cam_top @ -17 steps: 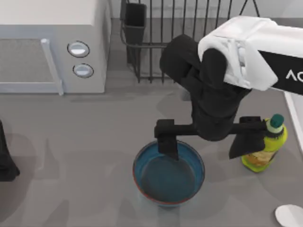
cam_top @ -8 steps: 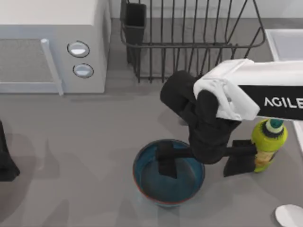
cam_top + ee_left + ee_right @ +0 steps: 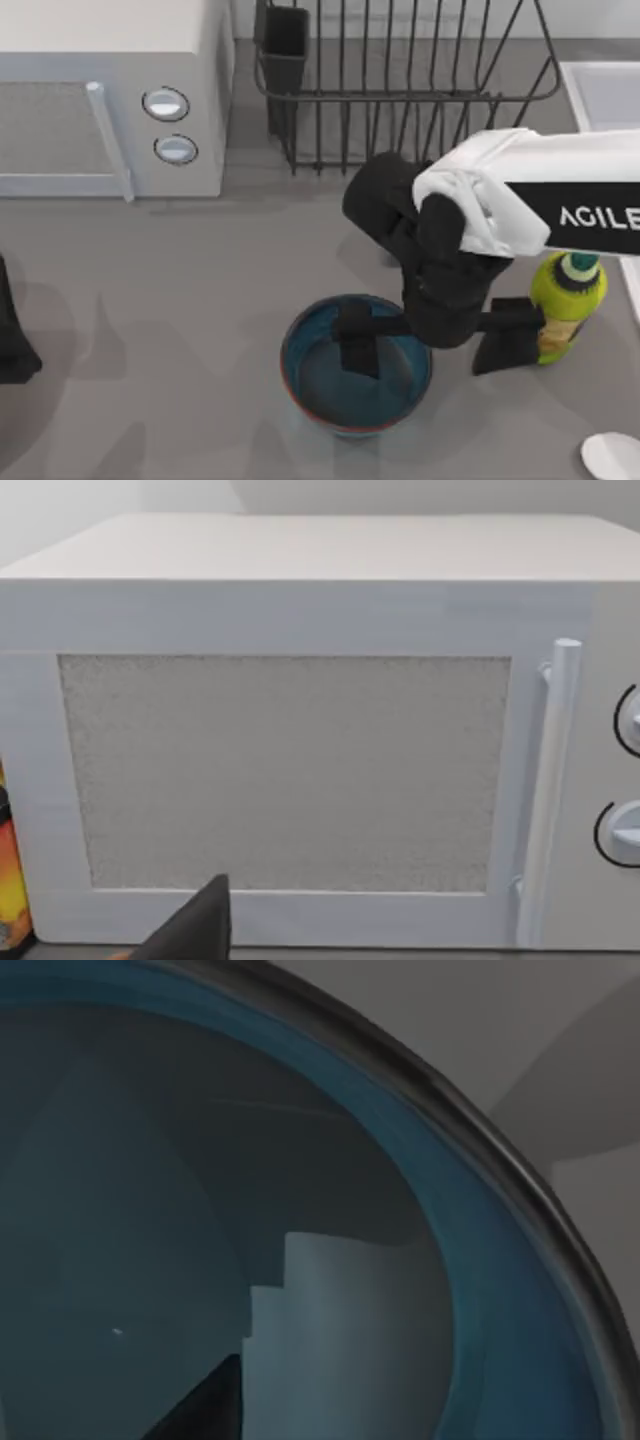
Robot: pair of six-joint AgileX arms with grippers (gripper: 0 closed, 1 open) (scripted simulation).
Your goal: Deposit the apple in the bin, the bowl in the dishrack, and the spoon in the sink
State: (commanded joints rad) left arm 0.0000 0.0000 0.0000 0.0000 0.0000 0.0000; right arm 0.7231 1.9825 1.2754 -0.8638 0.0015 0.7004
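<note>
The bowl is seen standing upright on the grey counter, near its front edge and in front of the dishrack. Its teal inside is shown close up in the right wrist view, with the dark rim curving across and bare counter beyond it.

The right gripper is held over the bowl with its fingers spread wide: one finger is lowered inside the bowl, near the back of its hollow, and the other is set outside the bowl's right wall, above the counter between the bowl and a yellow-green bottle. The bowl's right rim is thus straddled, but no clamping is seen. A dark fingertip is shown inside the bowl in the right wrist view.

The bottle stands upright just right of the bowl, touching or nearly touching the outer finger; which of the two cannot be told. The spoon is seen lying at the counter's front right corner, well right of the bowl and cut by the frame edge. The sink is seen behind and to the right of the bowl, beside the dishrack's right end.

A white microwave stands behind and to the left of the bowl, left of the dishrack. The left arm is parked at the counter's left edge, far left of the bowl; whether its gripper is wide or narrow cannot be told. The microwave door is faced by the left wrist camera.
</note>
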